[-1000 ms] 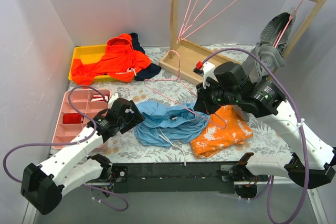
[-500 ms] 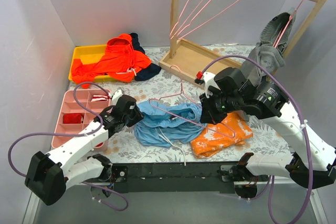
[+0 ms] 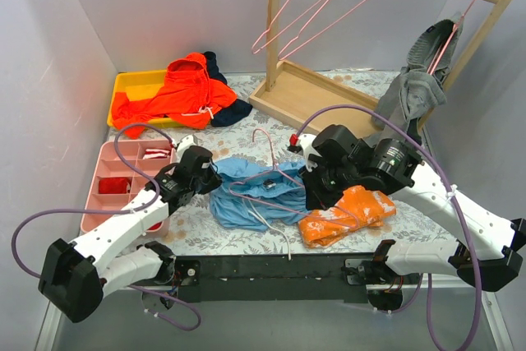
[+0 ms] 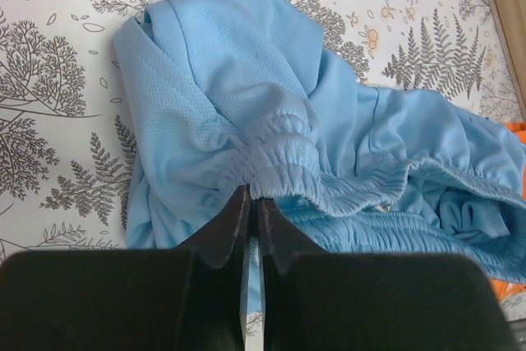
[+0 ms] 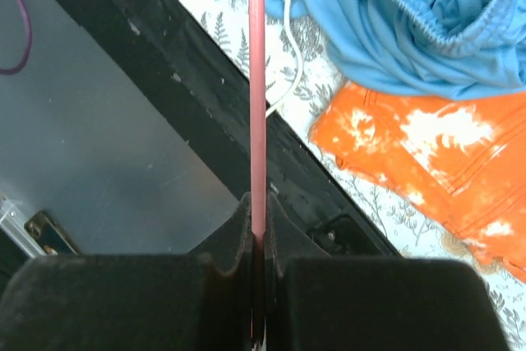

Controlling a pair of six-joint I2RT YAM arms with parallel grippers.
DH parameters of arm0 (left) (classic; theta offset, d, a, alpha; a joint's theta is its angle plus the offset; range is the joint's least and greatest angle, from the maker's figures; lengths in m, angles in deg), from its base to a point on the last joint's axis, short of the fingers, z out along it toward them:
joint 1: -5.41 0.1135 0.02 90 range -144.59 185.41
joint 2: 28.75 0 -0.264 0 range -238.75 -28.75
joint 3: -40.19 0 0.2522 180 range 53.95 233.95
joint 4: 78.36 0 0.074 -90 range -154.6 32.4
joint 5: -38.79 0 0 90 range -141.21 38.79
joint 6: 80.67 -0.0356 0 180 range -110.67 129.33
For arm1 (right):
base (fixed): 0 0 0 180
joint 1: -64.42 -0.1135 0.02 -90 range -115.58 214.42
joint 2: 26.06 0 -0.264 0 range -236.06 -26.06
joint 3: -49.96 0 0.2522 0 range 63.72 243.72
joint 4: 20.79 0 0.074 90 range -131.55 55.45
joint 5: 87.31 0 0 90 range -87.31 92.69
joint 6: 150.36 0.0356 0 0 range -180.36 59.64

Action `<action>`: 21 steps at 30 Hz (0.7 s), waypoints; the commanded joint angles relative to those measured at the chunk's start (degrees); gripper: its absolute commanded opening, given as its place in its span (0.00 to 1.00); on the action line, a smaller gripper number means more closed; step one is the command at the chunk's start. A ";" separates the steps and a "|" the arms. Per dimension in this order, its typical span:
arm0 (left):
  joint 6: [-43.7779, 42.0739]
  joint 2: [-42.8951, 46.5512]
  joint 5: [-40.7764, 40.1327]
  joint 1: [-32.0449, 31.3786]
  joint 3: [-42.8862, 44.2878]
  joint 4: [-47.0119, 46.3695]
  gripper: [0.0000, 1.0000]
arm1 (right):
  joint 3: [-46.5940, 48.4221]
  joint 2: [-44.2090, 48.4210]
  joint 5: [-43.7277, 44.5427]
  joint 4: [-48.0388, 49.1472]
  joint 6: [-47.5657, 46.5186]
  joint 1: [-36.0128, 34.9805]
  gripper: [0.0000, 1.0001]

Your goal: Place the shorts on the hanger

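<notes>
Light blue gathered-waist fabric shorts [image 3: 261, 191] lie crumpled on the floral-printed table cover [image 3: 246, 133], between the two arms; the left gripper [image 4: 251, 205] is pinched shut on their elastic waistband; the right gripper [image 5: 257, 207] clamps the thin pink wire hanger [image 5: 257, 80], whose frame is held above the shorts; an orange white-mottled cloth [image 3: 345, 215] lies just beside the shorts, under the right arm.
</notes>
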 commanded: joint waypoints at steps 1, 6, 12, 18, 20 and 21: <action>-4.85 3.78 1.78 -0.13 2.70 0.09 0.00 | -0.52 0.56 1.91 7.93 1.34 -0.49 0.01; -6.08 5.36 2.14 -0.13 3.22 1.67 0.00 | -0.17 0.29 4.01 8.11 1.08 -0.40 0.01; -7.13 6.68 4.07 -0.13 5.33 1.41 0.00 | -7.10 1.52 1.03 14.60 0.29 -0.40 0.01; -11.52 8.70 8.45 -0.13 8.23 0.53 0.00 | -16.77 3.89 -0.55 29.52 -1.38 -0.75 0.01; -13.20 9.40 10.73 -0.13 8.93 0.62 0.00 | -21.60 5.82 -1.87 38.31 -2.69 -0.93 0.01; -14.24 9.67 11.71 -0.13 9.37 0.44 0.00 | -25.10 6.96 -1.61 43.21 -3.22 -1.02 0.01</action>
